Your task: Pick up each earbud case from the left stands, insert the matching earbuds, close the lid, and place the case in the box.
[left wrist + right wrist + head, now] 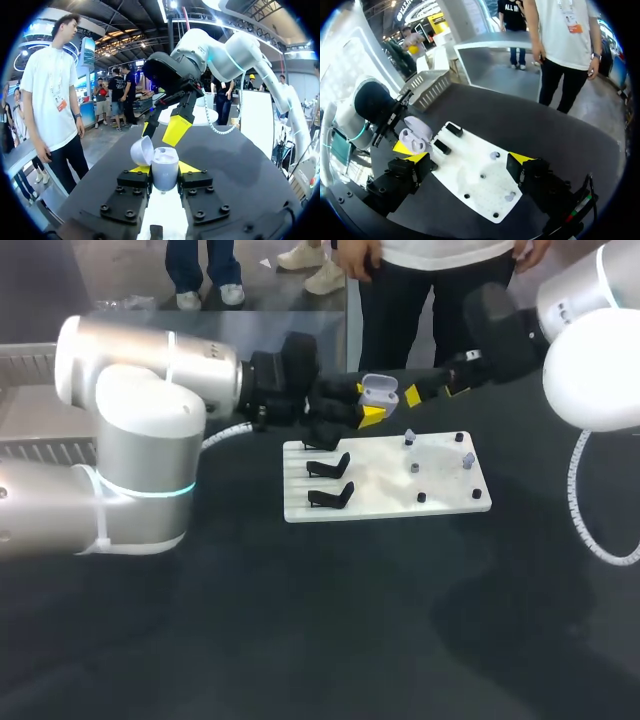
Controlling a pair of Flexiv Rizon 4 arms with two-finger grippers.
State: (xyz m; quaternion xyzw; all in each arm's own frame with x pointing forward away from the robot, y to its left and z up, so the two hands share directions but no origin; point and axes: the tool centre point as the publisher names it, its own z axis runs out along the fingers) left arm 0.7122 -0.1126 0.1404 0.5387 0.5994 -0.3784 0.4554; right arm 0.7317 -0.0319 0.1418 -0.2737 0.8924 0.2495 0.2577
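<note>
A lavender earbud case (378,390) with its lid up is held above the far edge of the white board (440,502), and my left gripper (372,406) is shut on it. In the left wrist view the case (165,169) sits between the yellow tips, lid (142,150) tilted aside. My right gripper (432,391) hangs open just right of the case, and shows ahead of it as the right gripper (162,129). In the right wrist view the case (415,138) lies beside one finger of my right gripper (469,159). Small earbuds (410,437) (494,155) stand on the board.
Black stands (330,467) (441,146) line the board's left side and black pegs (421,497) dot its right. A grey plastic basket (25,380) (427,86) sits at the far left of the dark table (320,620).
</note>
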